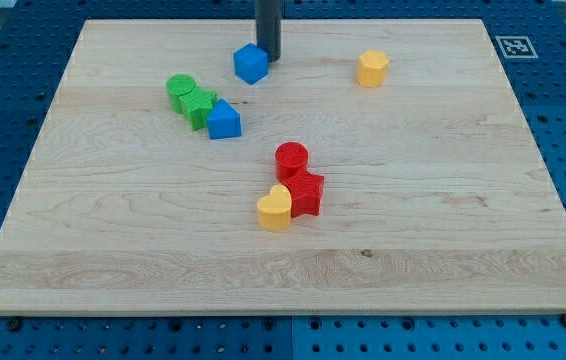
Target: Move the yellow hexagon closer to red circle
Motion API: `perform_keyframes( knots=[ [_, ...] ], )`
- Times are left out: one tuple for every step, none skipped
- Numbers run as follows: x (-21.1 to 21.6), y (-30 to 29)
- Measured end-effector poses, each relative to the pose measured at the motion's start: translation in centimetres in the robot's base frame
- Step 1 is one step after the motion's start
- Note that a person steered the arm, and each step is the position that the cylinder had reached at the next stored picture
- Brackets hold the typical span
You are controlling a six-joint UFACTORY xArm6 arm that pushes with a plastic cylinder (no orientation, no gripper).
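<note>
The yellow heart (pixel 275 209) sits nearest, touching the red star (pixel 306 192), just below the red circle (pixel 291 158). The yellow hexagon (pixel 372 68) is well apart, up and right of the red circle on the worktop (pixel 443 200). My tip (pixel 268 57) touches the blue cube (pixel 251 63), far above the red circle. There is no claw.

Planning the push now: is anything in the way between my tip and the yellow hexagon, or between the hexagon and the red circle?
Nothing visible. My tip sits beside the blue cube, which lies on its far side from the yellow hexagon. Bare board runs from the hexagon to the red circle.
</note>
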State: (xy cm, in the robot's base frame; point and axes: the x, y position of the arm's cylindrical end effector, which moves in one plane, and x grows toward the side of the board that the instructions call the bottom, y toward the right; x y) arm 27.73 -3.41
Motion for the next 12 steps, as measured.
perform_keyframes(
  knots=[
    [0.7, -2.9],
    [2.6, -4.1],
    [4.0, -4.6],
    [-0.5, -5.1],
    [-2.6, -3.8],
    [-2.8, -3.8],
    [-2.8, -3.8],
    [-3.0, -1.7],
    [-4.4, 4.4],
    [-3.6, 11.9],
    [-0.1, 14.7],
    [2.5, 17.0]
  ],
)
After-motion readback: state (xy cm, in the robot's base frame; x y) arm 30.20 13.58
